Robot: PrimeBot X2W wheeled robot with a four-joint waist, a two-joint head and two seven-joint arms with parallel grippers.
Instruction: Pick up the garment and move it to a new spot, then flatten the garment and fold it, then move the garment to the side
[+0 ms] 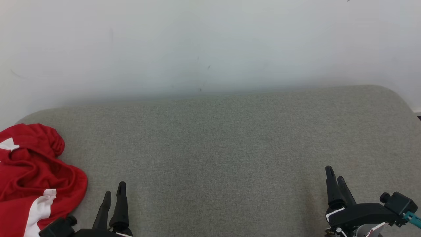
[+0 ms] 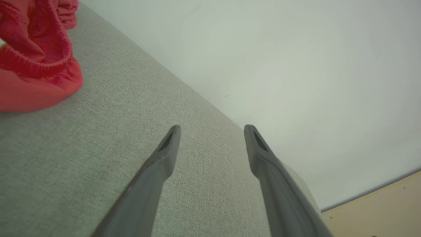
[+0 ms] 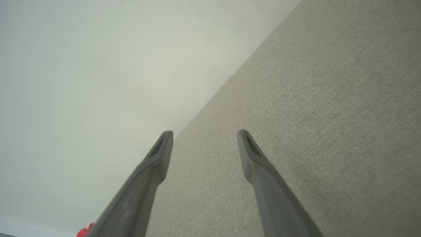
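The garment [image 1: 31, 174] is red with white stripes and lies crumpled at the left end of the grey fabric surface [image 1: 217, 141]. Its gathered red edge also fills the top left corner of the left wrist view, garment [image 2: 36, 56]. My left gripper [image 1: 113, 194] stands open just to the right of the garment, apart from it, with nothing between its fingers [image 2: 167, 144]. Far over at the lower right, my right gripper [image 1: 335, 174] is open and empty above bare fabric, and its fingers [image 3: 246, 148] point toward the wall.
A pale wall [image 1: 210, 46] runs along the far edge of the grey surface. The surface has rounded corners at the back left and back right. A strip of tan floor [image 2: 378, 210] appears beyond the surface's end in the left wrist view.
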